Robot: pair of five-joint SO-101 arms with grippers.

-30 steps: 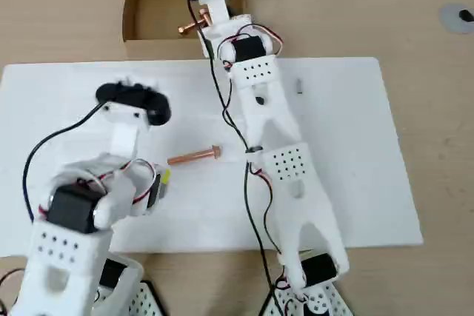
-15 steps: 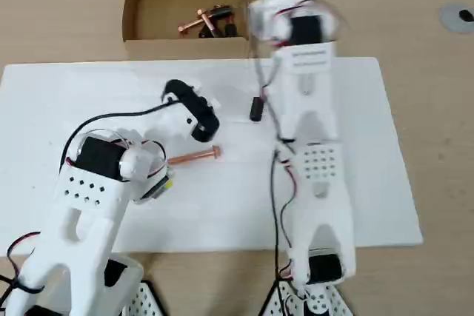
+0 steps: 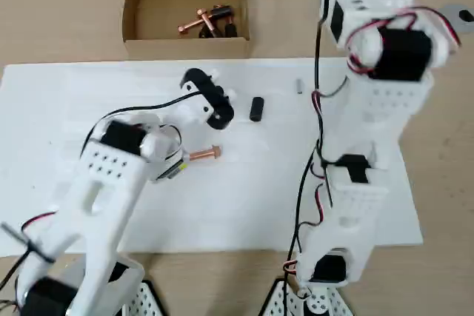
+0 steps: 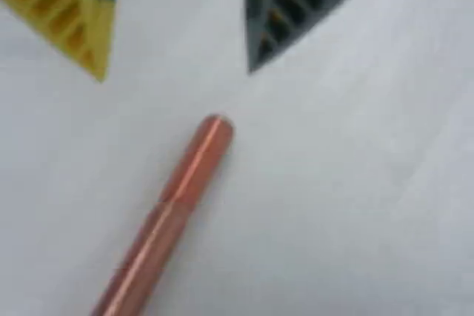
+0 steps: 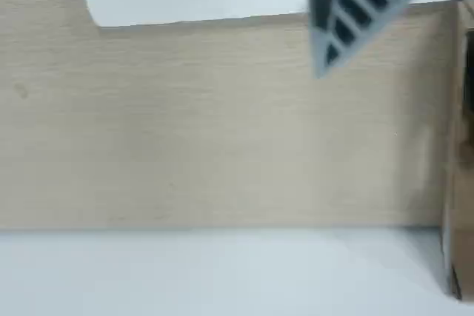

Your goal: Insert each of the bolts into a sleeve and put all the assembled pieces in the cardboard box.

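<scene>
The long copper-coloured metal bolt (image 4: 167, 216) is lying flat on the white sheet (image 3: 59, 109), its plain end pointing at the gap of the left hand (image 4: 175, 72). The left hand is hanging just above it with its fingers spread, one yellow finger (image 4: 70, 9) and one dark ridged finger (image 4: 296, 1) standing to either side of the bolt's tip and not touching it. From above, the bolt's headed end is sticking out from under the left arm, and the short black cylindrical sleeve (image 3: 257, 108) is lying nearby on the same sheet, apart from the bolt. The right hand (image 5: 348, 20) is hovering over the bare wood of the bench (image 3: 444, 153) beside the open brown cardboard box (image 3: 185, 48); one ridged grey finger is showing, so I cannot tell whether it is spread or pressed together. Copper bolts with black sleeves (image 3: 207, 21) are lying together inside the box, which is sitting on the bench at the sheet's far edge.
</scene>
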